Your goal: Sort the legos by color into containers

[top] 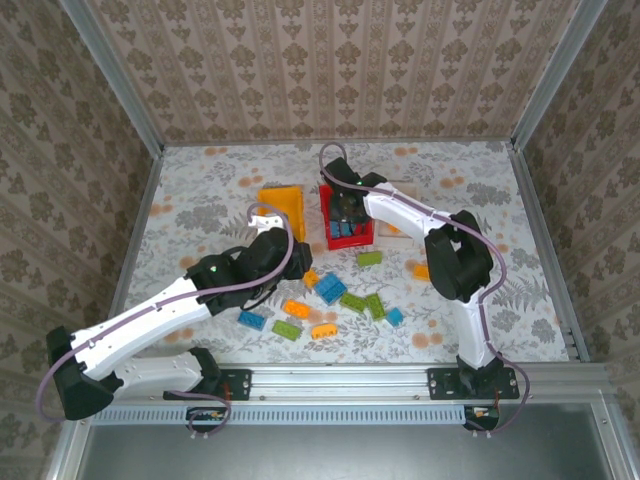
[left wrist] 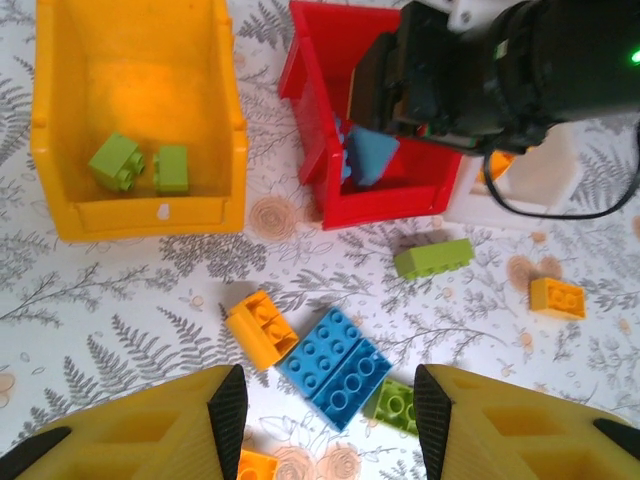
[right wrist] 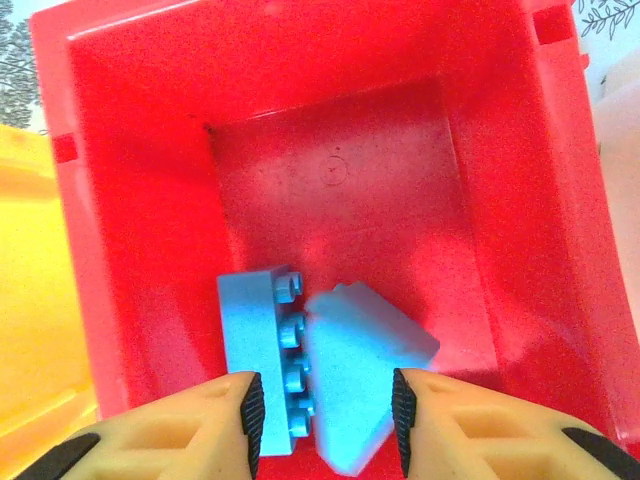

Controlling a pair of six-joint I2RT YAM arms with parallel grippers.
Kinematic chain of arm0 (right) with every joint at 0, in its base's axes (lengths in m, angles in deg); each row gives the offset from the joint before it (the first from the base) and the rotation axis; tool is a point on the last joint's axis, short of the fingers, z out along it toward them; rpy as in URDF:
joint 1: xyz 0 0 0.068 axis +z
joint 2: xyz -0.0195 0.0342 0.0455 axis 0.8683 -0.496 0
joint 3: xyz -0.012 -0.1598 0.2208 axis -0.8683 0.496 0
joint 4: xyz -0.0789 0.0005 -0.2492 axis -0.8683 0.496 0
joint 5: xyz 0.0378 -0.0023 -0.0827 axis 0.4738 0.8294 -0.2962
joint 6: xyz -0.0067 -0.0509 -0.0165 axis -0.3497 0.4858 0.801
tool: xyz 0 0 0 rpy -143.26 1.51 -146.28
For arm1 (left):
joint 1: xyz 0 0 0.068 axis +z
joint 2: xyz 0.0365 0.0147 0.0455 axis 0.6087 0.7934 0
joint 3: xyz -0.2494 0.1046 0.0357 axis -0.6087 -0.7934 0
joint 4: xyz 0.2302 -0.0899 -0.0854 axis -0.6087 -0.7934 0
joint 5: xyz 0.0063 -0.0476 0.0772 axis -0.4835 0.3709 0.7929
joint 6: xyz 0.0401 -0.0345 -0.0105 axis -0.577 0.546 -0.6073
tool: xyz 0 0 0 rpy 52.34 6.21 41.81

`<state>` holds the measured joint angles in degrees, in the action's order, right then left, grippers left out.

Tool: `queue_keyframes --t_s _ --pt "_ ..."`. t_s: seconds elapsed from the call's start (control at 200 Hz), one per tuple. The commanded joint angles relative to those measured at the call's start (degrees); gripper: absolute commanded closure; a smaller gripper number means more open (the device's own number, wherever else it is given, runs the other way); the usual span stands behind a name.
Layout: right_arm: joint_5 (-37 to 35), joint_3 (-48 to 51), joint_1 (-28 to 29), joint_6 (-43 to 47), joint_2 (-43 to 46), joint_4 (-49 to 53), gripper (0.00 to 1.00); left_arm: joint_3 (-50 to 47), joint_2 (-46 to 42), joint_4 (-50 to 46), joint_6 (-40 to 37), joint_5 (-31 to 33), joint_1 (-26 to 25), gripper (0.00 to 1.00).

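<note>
Yellow-orange bin [left wrist: 100, 215]: glossy moulded plastic, rectangular and open-topped, leftmost of the three. Two studded green legos [left wrist: 115, 160] lay side by side on its floor.
Left arm [top: 150, 320]: white shell with a black wrist, stretched low from the near-left corner toward the table's middle.
Left gripper [left wrist: 328, 385]: yellow fingers with black pads stood apart, gripping nothing, poised above a blue studded lego [left wrist: 335, 365] on the floral-printed tabletop [left wrist: 120, 300]. An orange lego [left wrist: 262, 328] sat just beside its left corner.
Red bin [right wrist: 130, 200]: just right of the yellow-orange bin, with shiny, slightly scuffed walls. Two blue legos [right wrist: 262, 340] lay against each other on its floor.
Right arm [top: 455, 260]: elbow raised, forearm reaching back over the red bin.
Right gripper [right wrist: 325, 400]: jaws parted just above those blue legos, clamping neither.
White bin [left wrist: 545, 180]: right of the red bin — largely hidden behind the right gripper's black body.
</note>
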<state>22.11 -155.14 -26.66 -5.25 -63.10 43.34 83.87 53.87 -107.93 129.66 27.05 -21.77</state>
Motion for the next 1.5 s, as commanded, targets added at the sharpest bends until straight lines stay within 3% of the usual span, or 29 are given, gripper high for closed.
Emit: queue_keyframes --t_s 0.0,0.165,0.325,0.565,0.715,0.87,1.055,1.3,1.495 --pt "1.0 -0.6 0.3 -1.0 4.5 1.2 0.59 -0.6 -0.2 -2.3 1.3 0.6 0.2 0.49" --pt "0.3 3.2 0.5 -1.1 11.1 -0.6 0.59 -0.4 -0.3 -5.8 2.1 -0.9 2.7 0.5" --pt "1.0 11.9 1.7 4.3 22.2 -5.1 0.57 -2.2 -1.2 -9.1 3.9 -8.5 8.8 0.51" --pt "14.6 34.2 9.1 17.2 43.0 -14.0 0.49 -6.3 0.8 -8.8 8.1 -15.9 12.5 0.5" --pt "16.3 46.3 14.9 14.1 52.8 -15.6 0.44 -7.8 5.2 -3.0 11.3 -18.3 12.2 0.46" --pt "15.4 55.1 16.1 6.3 59.7 -19.1 0.36 -5.4 12.5 1.0 10.5 -19.3 12.1 0.41" --pt "12.6 55.1 16.6 3.8 61.0 -18.3 0.35 -3.5 15.5 0.2 14.5 -18.6 8.7 0.4" --pt "15.2 50.7 16.6 6.5 58.5 -15.2 0.33 -7.9 9.9 -8.8 15.8 -16.5 2.5 0.42" --pt "18.9 50.3 17.7 6.6 56.7 -16.2 0.33 -15.9 3.7 -9.9 33.2 -15.8 -5.0 0.39"
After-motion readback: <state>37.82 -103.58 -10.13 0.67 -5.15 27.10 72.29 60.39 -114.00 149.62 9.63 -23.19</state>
